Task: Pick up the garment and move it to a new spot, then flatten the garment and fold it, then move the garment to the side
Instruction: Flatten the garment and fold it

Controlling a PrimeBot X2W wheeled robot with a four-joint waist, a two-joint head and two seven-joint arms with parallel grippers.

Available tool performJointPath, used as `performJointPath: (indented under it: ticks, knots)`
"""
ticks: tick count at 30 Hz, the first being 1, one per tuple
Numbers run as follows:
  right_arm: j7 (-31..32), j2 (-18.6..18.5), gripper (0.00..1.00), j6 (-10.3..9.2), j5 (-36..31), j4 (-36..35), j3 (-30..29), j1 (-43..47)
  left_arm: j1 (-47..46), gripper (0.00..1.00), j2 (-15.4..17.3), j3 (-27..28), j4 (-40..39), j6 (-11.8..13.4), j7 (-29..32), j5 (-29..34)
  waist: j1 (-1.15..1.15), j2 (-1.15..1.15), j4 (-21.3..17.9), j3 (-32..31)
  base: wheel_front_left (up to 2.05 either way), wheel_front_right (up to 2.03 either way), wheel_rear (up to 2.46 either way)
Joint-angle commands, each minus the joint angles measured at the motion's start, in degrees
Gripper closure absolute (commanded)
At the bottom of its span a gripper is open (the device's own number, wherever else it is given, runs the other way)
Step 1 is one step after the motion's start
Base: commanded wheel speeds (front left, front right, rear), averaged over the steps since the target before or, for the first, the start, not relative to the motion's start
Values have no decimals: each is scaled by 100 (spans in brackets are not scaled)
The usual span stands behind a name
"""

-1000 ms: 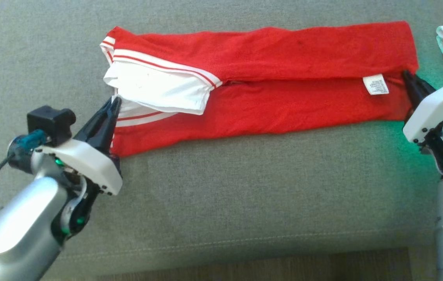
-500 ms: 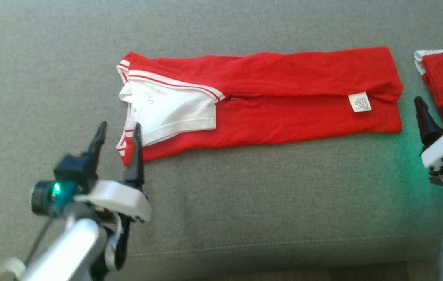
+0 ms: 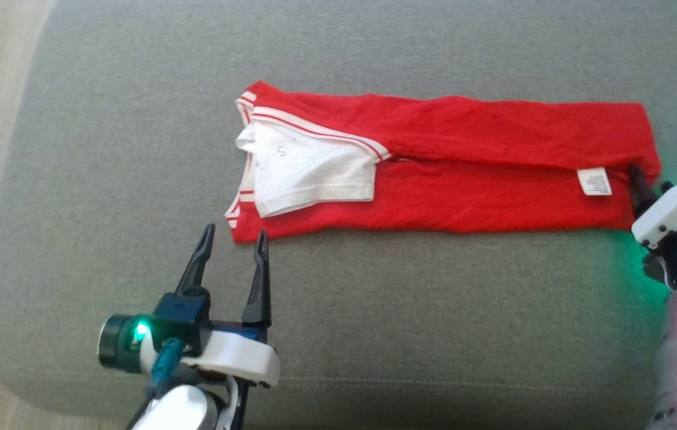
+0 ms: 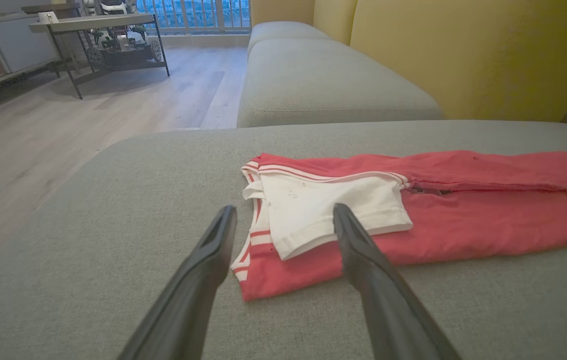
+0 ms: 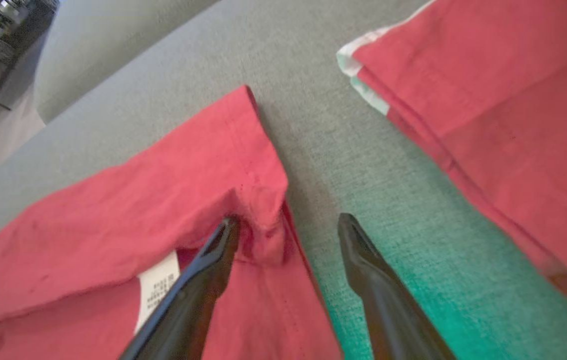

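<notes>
Garment point(image 3: 464, 200) stretches left-right (white end leftward); left gripper point(image 3: 236, 232) and right gripper point(image 5: 288, 222) released

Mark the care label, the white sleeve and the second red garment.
care label point(image 3: 594, 181), head view, middle of the tag.
white sleeve point(image 3: 314, 170), head view, middle of the sleeve panel.
second red garment point(image 5: 488, 90), right wrist view, its red body.
</notes>
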Motion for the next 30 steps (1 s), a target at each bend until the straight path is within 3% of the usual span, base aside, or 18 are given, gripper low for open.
performJointPath:
  ticks: [1,6,13,14,15,16,17,18,24,30]
  knots:
    - [27,2,0,-1,-270,-50,-33,-256,-102,0,12,264,-155,-32,-69,82,0,0,87,3,0,0,0]
    - [310,2,0,-1,-1200,496,-644,-519,-44,0,-145,432,-98,-196,-69,197,0,0,196,-13,0,0,0]
    - [729,2,0,-1,-1794,1230,-1048,-696,49,0,-297,636,-15,-389,-70,295,0,0,226,-96,0,0,0]
    - [787,2,8,-1,-1844,1331,-1061,-712,60,0,-316,664,-6,-413,-70,303,0,0,221,-113,0,0,0]
    - [839,2,30,-1,-1888,1429,-1055,-730,74,0,-336,693,-2,-436,-70,307,0,0,211,-128,0,0,0]
    - [887,2,64,-1,-1913,1529,-1044,-750,89,0,-354,723,2,-459,-70,312,0,0,200,-141,0,0,0]
    - [919,2,89,-1,-1930,1622,-1024,-767,101,0,-369,752,10,-480,-70,317,0,0,188,-152,0,0,0]
    - [929,2,100,-1,-1937,1702,-1006,-780,111,0,-382,781,21,-503,-70,325,0,0,176,-164,0,0,0]
    - [593,3,100,-1,-1900,1914,-913,-819,176,0,-440,929,84,-617,-70,377,0,0,46,-275,0,0,0]
    - [106,-23,100,-1,-1780,1610,-632,-969,289,0,-418,1027,50,-645,-70,471,0,0,-198,-367,0,0,0]
